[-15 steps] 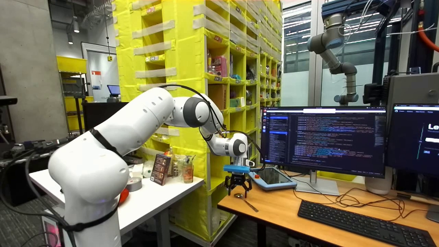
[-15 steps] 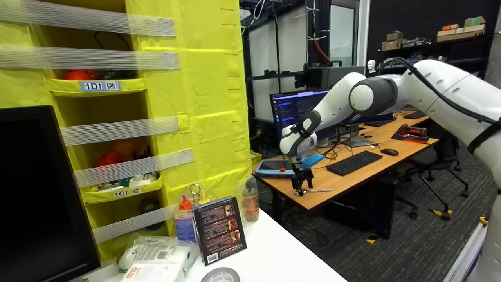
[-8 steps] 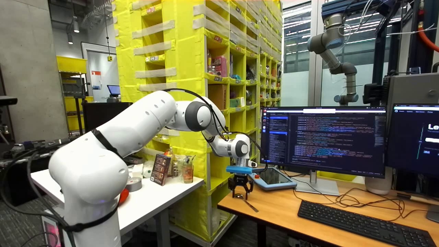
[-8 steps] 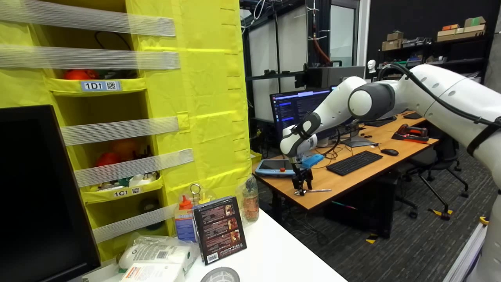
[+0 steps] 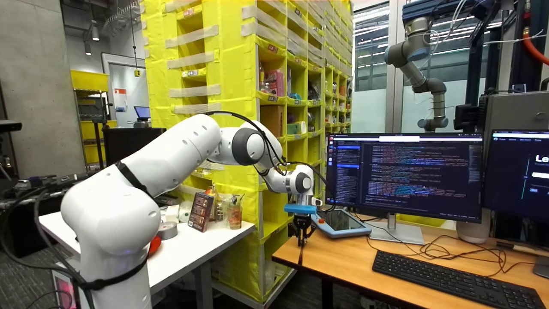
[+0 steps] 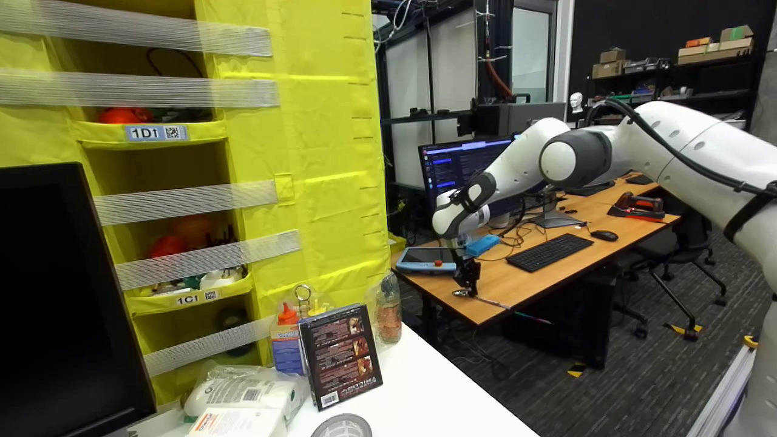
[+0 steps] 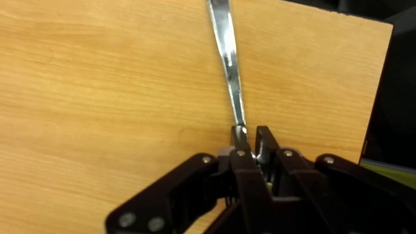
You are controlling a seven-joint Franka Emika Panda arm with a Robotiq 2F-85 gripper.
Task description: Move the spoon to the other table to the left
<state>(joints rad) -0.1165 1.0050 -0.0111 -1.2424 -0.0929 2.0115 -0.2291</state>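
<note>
On the wooden surface (image 7: 113, 113), the spoon (image 7: 229, 61) had just swivelled as the end effector (image 7: 250, 128) nearly closed around it, firm hold unclear. The white surface (image 5: 193, 244) remained to be reached.

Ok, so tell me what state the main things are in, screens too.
Gripper: nearly closed; firm hold unclear.
Spoon: between the jaws; on or above the desk, unclear which.
Code monitor: on.
Neighbouring monitor: on.
Shelf-side monitor: dark.
Tablet: screen dark.
Case: standing, leaning.
Tape: lying flat.
</note>
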